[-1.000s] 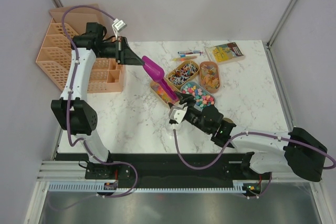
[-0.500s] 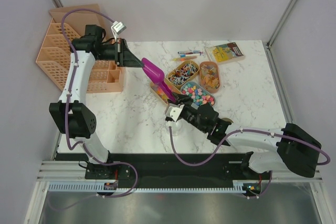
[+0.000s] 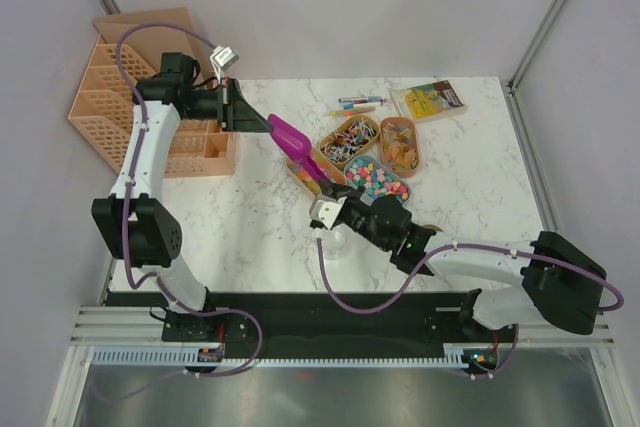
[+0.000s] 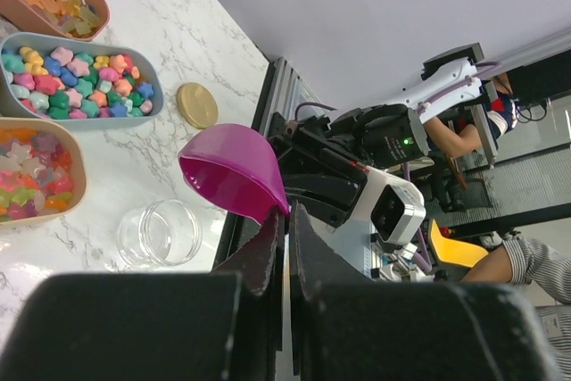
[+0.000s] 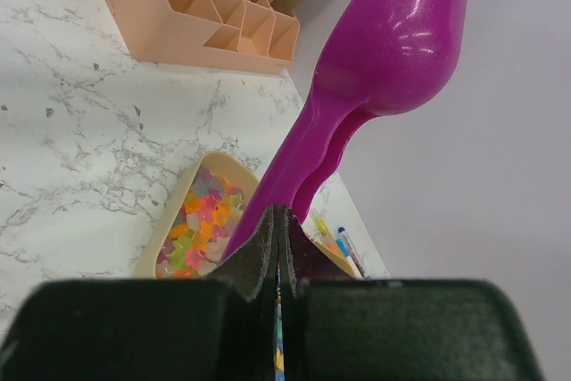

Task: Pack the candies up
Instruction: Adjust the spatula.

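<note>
A magenta scoop (image 3: 292, 141) hangs in the air above the table, held at both ends. My left gripper (image 3: 266, 121) is shut on the rim of its bowl (image 4: 234, 171), and my right gripper (image 3: 331, 192) is shut on the tip of its handle (image 5: 294, 180). The candies lie in open trays under and beside the scoop: bright orange-pink ones (image 5: 201, 219), pastel chunks (image 3: 378, 178), small coloured ones (image 3: 350, 139) on white sticks and brown ones (image 3: 398, 144). An empty clear glass jar (image 4: 161, 234) stands on the marble next to my right arm.
A peach desk organiser (image 3: 140, 97) stands at the back left behind my left arm. Coloured pens (image 3: 357, 104) and a flat yellow packet (image 3: 430, 99) lie at the back. A gold lid (image 4: 197, 104) rests by the pastel tray.
My right gripper shut on the scoop's handle. The left arm drew back slightly with the scoop's bowl still held.
</note>
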You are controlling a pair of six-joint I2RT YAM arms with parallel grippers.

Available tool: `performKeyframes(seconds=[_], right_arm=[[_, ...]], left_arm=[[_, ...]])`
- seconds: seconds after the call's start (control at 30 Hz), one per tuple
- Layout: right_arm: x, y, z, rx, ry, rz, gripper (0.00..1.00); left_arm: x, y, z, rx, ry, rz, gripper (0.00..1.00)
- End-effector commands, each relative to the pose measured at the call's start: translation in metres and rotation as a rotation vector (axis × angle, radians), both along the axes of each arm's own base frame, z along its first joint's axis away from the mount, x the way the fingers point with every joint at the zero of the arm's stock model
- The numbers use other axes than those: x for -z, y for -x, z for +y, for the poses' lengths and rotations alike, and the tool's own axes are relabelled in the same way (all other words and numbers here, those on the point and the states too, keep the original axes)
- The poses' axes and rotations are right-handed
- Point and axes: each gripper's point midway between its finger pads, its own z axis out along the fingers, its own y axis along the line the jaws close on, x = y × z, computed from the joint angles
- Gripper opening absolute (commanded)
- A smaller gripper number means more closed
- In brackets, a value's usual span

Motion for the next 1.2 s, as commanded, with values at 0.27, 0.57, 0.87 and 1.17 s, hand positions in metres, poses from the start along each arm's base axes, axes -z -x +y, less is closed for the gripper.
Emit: performKeyframes(seconds=[0.27, 0.57, 0.87, 1.17], right_arm=[[-0.027, -0.003, -0.002, 0.033, -0.083, 0.037, 0.6], [-0.017, -0.003, 0.007, 0.008, -0.079, 0.065, 0.58], [-0.033, -0.004, 0.012, 0.003, -0.108, 0.07, 0.0], [-0.034, -0.007, -0.009, 0.037, -0.014, 0.183, 0.0]], left_arm=[[-0.036, 0.02, 0.011, -0.011, 0.059, -0.049, 0.02], [-0.038, 0.032, 0.01, -0.004, 0.072, -0.045, 0.02], [-0.034, 0.031, 0.01, -0.006, 0.07, -0.042, 0.02], [-0.014, 0.019, 0.021, -0.094, -0.139, -0.184, 0.34]])
